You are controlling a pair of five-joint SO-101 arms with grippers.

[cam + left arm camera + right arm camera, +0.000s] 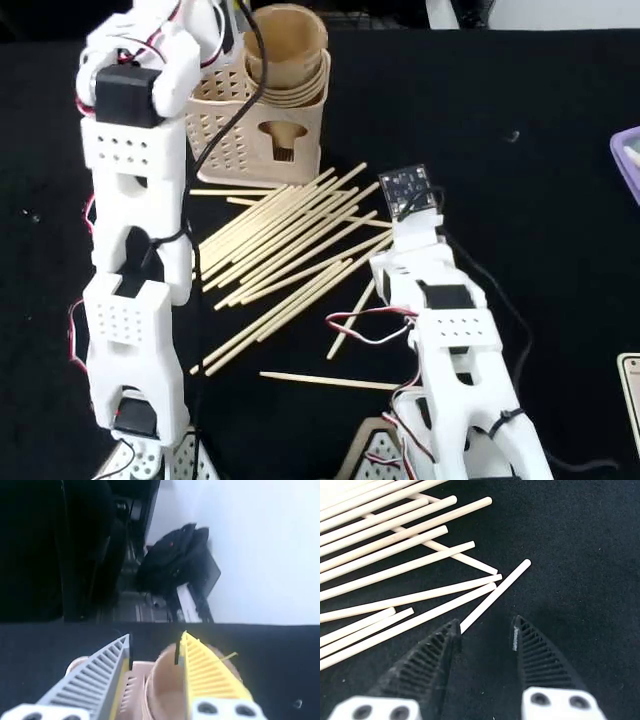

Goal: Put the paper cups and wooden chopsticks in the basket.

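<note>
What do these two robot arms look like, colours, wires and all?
The left arm and right arm are blocky white plastic with perforated panels, black motors and red, white and black wires. The left gripper has one grey and one yellow ribbed finger; the right gripper has two black ones. A small circuit board tops the right wrist.

Pale wood chopsticks (pixel 280 245) against a black tablecloth (pixel 520 220), tan paper cups (pixel 290 45), cream basket (pixel 235 140) (rows of little holes on part of it).

Black-covered table (pixel 540 200), white wall (pixel 265 540), dark backpack (pixel 175 562) against it
</note>
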